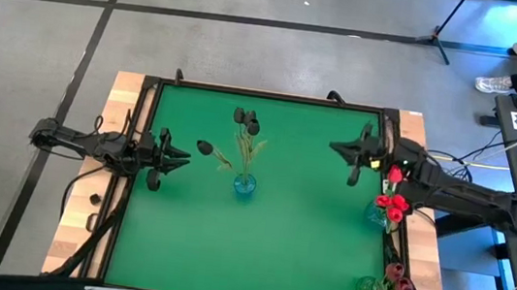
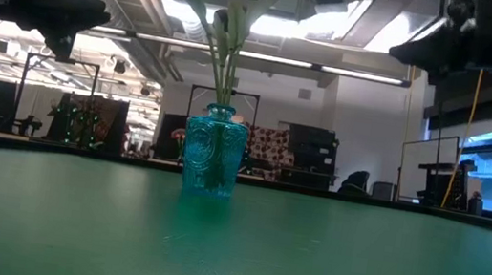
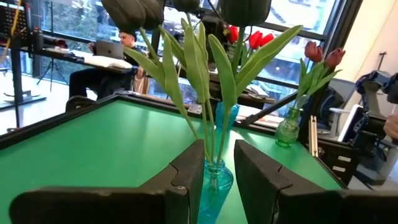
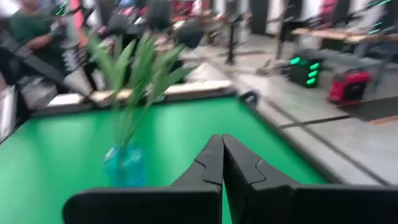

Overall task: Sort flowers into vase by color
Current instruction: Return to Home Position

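A blue glass vase stands near the table's middle with four black tulips in it on green stems. At the table's right edge, red tulips stand in a second blue vase. Dark maroon tulips stand in a green vase near the right near corner. My left gripper is open and empty, left of the middle vase and pointing at it. My right gripper is shut and empty, right of the black tulips.
A dark raised frame borders the green table top. Bare green surface lies on the near side of the middle vase. In the left wrist view a person sits at a desk beyond the table.
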